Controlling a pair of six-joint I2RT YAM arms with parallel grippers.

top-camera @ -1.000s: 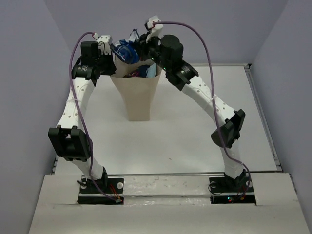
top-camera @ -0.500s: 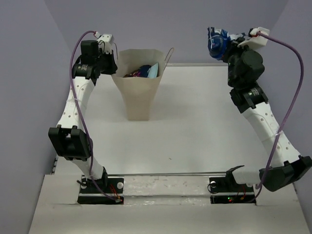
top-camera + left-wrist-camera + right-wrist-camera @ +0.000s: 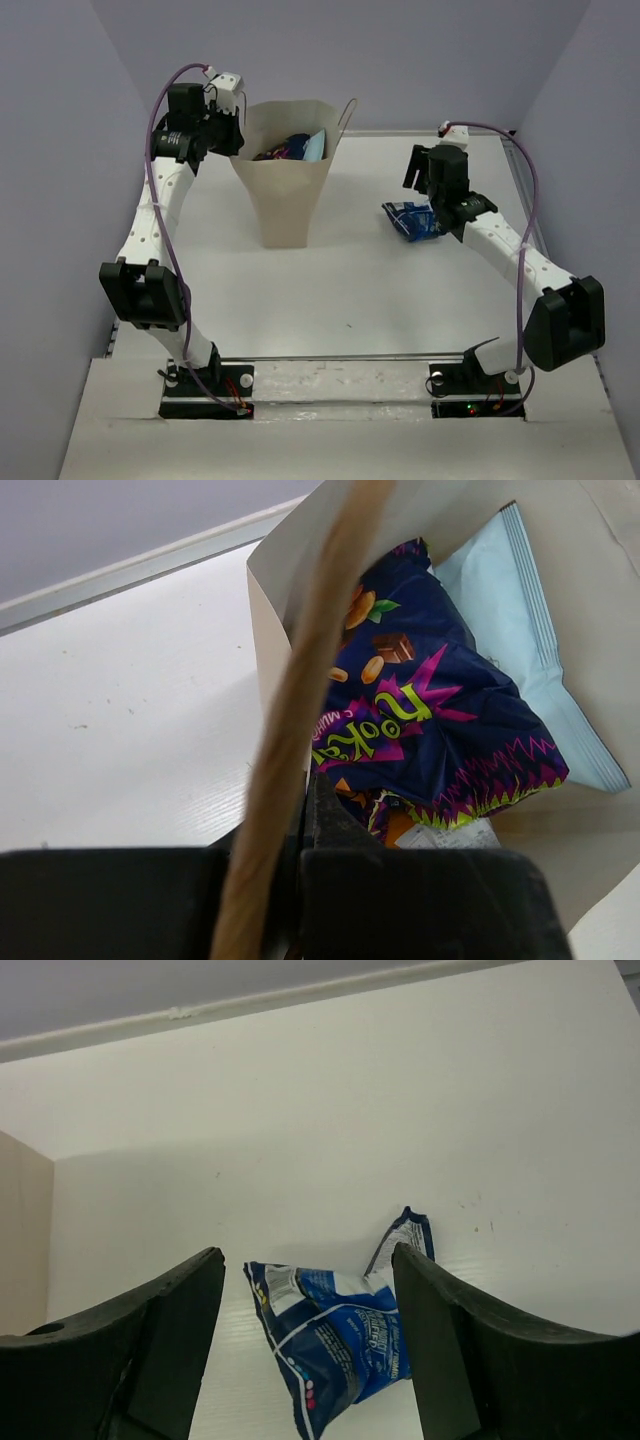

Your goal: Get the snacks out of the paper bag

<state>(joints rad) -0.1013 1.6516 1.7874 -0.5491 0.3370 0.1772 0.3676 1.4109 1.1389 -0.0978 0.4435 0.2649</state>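
1. Top external view, nearest the bases: bare white table (image 3: 330,290) runs from the arm mounts up to the work area.
2. Right side, mid-table: a small blue packet (image 3: 412,220) lies flat on the table, well apart from the paper bag (image 3: 285,195).
3. The right gripper (image 3: 432,205) hangs well above that packet. In the right wrist view its fingers (image 3: 170,1310) stand wide apart, the right gripper (image 3: 305,1260) holding nothing. The small blue packet (image 3: 335,1345) rests on the table (image 3: 300,1110) between and beyond them, crumpled, one corner turned up.
4. Left of centre, farther back: the paper bag stands upright, mouth open.
5. At its left rim the left gripper (image 3: 228,130) is closed tight. In the left wrist view the bag's handle (image 3: 300,680) runs up in front of the pinched fingers of the left gripper (image 3: 305,815).
6. Inside the paper bag (image 3: 610,540): a navy packet (image 3: 420,720) on top, with a light-blue packet (image 3: 520,610) behind it against the far wall.
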